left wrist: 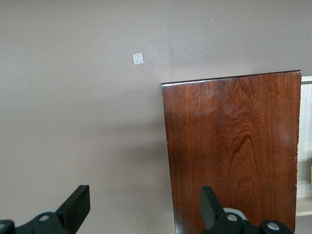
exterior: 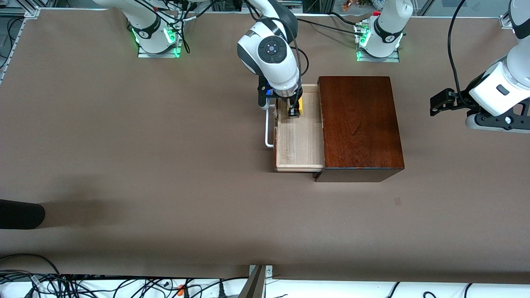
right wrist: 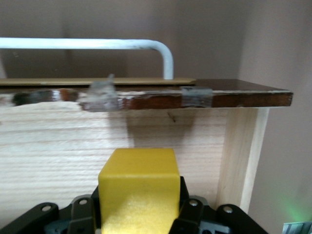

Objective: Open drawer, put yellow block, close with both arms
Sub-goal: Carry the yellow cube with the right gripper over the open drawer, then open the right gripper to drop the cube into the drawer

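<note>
The drawer (exterior: 299, 142) stands pulled open from the reddish-brown box (exterior: 360, 124), toward the right arm's end of the table, its white handle (exterior: 268, 138) outermost. My right gripper (exterior: 295, 108) is shut on the yellow block (exterior: 300, 104), low inside the drawer's part farther from the front camera. In the right wrist view the block (right wrist: 139, 190) sits between the fingers, facing the drawer's dark front (right wrist: 234, 99) and handle (right wrist: 97, 44). My left gripper (exterior: 439, 101) is open and empty, waiting above the table beside the box; its wrist view (left wrist: 144, 209) shows the box top (left wrist: 234, 146).
A small tape mark (exterior: 397, 201) lies on the brown table nearer the front camera than the box; it also shows in the left wrist view (left wrist: 138, 58). A dark object (exterior: 20, 214) juts in at the right arm's end. Cables run along the front edge.
</note>
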Robot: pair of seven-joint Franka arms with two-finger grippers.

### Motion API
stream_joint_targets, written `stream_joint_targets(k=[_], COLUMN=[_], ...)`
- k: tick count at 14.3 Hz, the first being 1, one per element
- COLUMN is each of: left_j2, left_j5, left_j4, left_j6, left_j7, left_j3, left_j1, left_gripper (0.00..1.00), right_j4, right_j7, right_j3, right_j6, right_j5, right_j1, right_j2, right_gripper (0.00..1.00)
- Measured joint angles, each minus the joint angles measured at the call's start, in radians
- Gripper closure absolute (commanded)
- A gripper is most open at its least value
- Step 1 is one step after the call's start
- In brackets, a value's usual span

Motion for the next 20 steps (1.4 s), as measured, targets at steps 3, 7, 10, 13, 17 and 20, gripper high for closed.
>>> stream_joint_targets(k=[3, 7, 10, 13, 17, 20], left_j2=[0.000, 0.000, 0.000, 0.005, 0.013, 0.013], left_j5=[0.000, 0.000, 0.000, 0.000, 0.000, 0.000], left_j4=[0.000, -0.001, -0.001, -0.002, -0.003, -0.003], left_j6=[0.000, 0.000, 0.000, 0.000, 0.000, 0.000], left_j7=[0.000, 0.000, 0.000, 0.000, 0.000, 0.000], left_j3=[0.000, -0.002, -0.003, -0.007, -0.009, -0.016], left_j1=[0.000, -0.003, -0.004, -0.008, -0.018, -0.025], left_gripper=[0.00, 0.00, 0.00, 0.00, 0.00, 0.00], right_j4=[0.001, 0.002, 0.019, 0.073, 0.167, 0.178], right_j7=[0.017, 0.033, 0.044, 0.045, -0.027, -0.263], right_j3=[0.000, -0.008, -0.034, -0.072, -0.155, -0.249], right_j6=[0.000, 0.000, -0.006, -0.086, -0.276, -0.392], right_j5=[0.000, 0.000, 0.000, 0.000, 0.000, -0.001], right_j1=[0.018, 0.025, 0.024, 0.023, 0.015, -0.002], right_j2=[0.024, 0.034, 0.030, -0.002, -0.072, -0.122], right_gripper=[0.57, 0.00, 0.00, 0.00, 0.00, 0.00])
